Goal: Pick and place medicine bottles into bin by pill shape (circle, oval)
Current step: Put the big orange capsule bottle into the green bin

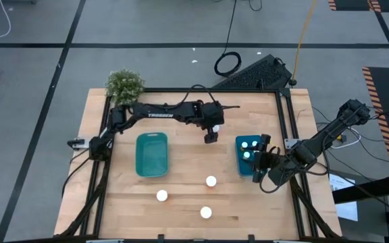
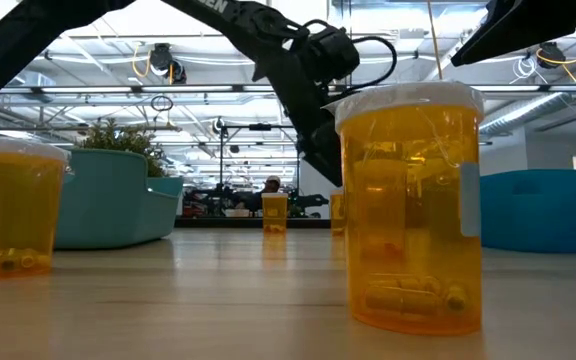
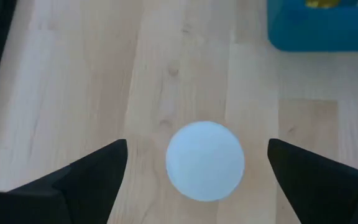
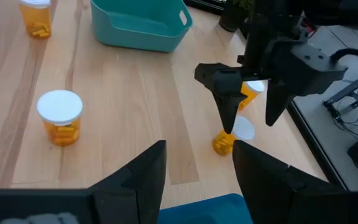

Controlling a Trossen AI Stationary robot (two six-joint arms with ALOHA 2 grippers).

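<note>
A small amber bottle (image 4: 232, 135) with a white cap (image 3: 205, 160) stands on the table (image 1: 188, 169) just past centre toward twelve o'clock, directly beneath the left end effector (image 1: 211, 133). The left end effector's fingers (image 3: 92, 171) are spread wide, one on each side of the cap and clear of it. Three more white-capped bottles stand apart on the near half of the table: one (image 1: 211, 181) near centre, one (image 1: 162, 196) at about seven o'clock and one (image 1: 206, 212) at six o'clock. The low view shows amber bodies with pills lying at the bottom (image 2: 408, 300). A blue bin (image 1: 243, 156) at three o'clock holds at least two capped bottles (image 1: 250, 144). A teal bin (image 1: 152, 154) sits at nine o'clock of centre. The right end effector (image 1: 261, 158) hovers at the blue bin's outer edge, its fingers (image 4: 135, 177) moderately parted and holding nothing. A potted plant (image 1: 124, 86) stands at the table's eleven o'clock corner.
</note>
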